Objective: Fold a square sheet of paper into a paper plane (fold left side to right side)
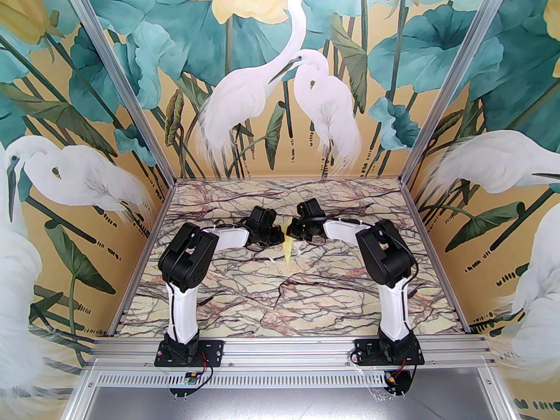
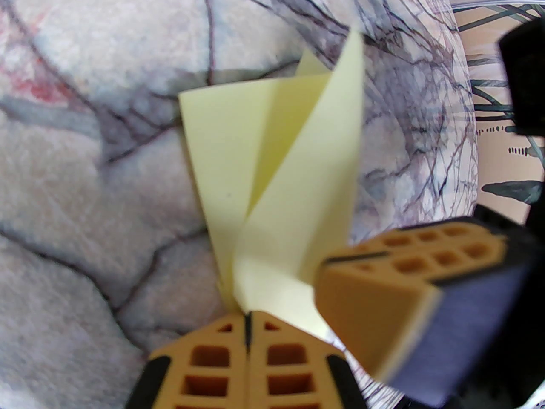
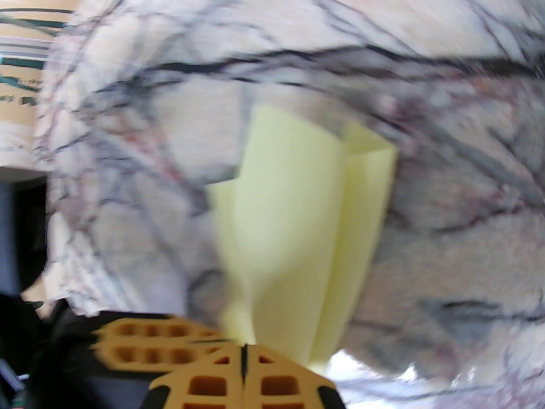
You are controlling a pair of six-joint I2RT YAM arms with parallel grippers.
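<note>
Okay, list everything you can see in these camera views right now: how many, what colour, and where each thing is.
Folded paper plane: one, pale yellow, over the table's middle, pinched between both grippers.
Marble-patterned table top: one, cream with dark veins, beneath the arms.
Mural wall panels: three, teal leaves and white egrets on tan, to the left, back and right of the table.
Aluminium frame rails: several, silver, along the table's edges and corners.
Robot arms: two, white and black, bases at the near edge.
Left gripper: one, tan fingers, shut on the plane.
Right gripper: one, tan fingers, shut on the plane.
</note>
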